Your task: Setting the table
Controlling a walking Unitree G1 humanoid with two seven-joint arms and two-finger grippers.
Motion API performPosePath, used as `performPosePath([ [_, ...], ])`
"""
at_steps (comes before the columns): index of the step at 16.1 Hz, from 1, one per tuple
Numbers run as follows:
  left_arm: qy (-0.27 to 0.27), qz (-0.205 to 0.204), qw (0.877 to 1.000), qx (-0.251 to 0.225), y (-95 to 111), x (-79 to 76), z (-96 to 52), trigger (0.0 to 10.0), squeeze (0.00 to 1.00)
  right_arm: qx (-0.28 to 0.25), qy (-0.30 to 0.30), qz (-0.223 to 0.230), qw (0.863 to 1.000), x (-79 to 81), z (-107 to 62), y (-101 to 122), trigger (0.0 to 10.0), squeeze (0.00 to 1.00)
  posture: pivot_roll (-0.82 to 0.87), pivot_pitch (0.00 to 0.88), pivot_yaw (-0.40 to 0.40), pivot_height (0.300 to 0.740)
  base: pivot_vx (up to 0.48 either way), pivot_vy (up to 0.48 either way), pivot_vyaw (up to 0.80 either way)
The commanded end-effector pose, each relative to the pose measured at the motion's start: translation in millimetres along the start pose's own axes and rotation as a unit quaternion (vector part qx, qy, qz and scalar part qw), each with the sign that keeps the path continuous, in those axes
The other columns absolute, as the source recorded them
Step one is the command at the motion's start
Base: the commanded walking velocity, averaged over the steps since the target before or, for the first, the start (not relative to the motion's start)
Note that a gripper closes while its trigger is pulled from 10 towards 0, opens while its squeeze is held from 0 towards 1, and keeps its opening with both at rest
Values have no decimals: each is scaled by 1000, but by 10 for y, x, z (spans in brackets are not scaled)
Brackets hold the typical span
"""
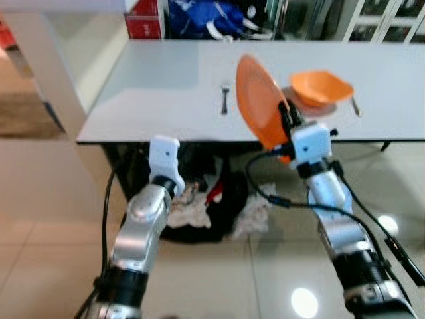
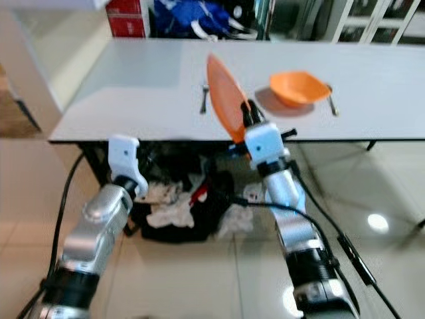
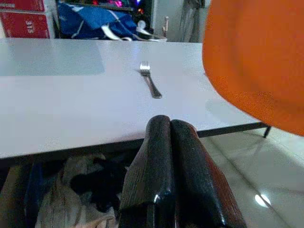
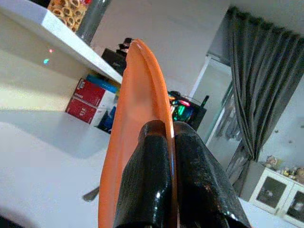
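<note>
So the right gripper (image 1: pixel 287 121) is pinched tight on the rim of the orange plate (image 1: pixel 260 100), holding it up on edge, tilted, over the near edge of the table (image 1: pixel 153 100), not resting on anything. The right wrist view makes the grip clear: both black fingers (image 4: pixel 147 190) squeezed on the rim with the plate's edge running between them. My take on doing this bit well: roll the wrist so the plate comes flat before lowering, and aim for the gap just right of the fork (image 1: pixel 225 98), near side of the table, so the fork ends up beside the plate and not under it. An edge grip on a smooth plate could slip, so I'd keep it slow and only let go once the base sits flat. Watch the orange bowl (image 1: pixel 321 87) just to the far right, it's close enough to get clipped, and there's a second piece of cutlery (image 1: pixel 356 106) right of it. The left gripper (image 3: pixel 171 156) hangs low in front of the table edge, fingers pressed together with nothing in them. The table is plain pale grey and smooth. Under it there's a heap of clothes or rags (image 1: pixel 199 206), the floor is glossy beige tile (image 1: pixel 40 226), and behind the table I see red boxes (image 1: pixel 145 18) and something blue (image 1: pixel 199 16).
</note>
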State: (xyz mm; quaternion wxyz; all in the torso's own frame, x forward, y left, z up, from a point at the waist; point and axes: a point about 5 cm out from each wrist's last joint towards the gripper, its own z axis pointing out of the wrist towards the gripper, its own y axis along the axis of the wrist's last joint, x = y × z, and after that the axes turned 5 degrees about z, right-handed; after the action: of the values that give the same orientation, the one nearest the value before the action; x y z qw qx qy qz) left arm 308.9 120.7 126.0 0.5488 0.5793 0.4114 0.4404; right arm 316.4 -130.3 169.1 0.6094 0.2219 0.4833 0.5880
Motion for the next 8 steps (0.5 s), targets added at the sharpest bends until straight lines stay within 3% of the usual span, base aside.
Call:
performPosePath([
  [1, 8, 1, 1000, -9, 41, 21, -2, 10000, 0, -30, 5, 2, 1000, 24, 42, 106, 0, 0, -70, 0, 13, 736, 0, 0, 0],
  [2, 4, 0, 1000, -8, 39, 1, -4, 10000, 0, -24, 5, 3, 1000, 26, 26, 88, 0, 0, -71, 0, 13, 736, 0, 0, 0],
  [8, -9, 9, 1000, -9, 46, -46, -5, 10000, 0, -15, 7, 7, 1000, 31, 0, 55, 0, 0, -73, 0, 19, 736, 446, 0, 0],
])
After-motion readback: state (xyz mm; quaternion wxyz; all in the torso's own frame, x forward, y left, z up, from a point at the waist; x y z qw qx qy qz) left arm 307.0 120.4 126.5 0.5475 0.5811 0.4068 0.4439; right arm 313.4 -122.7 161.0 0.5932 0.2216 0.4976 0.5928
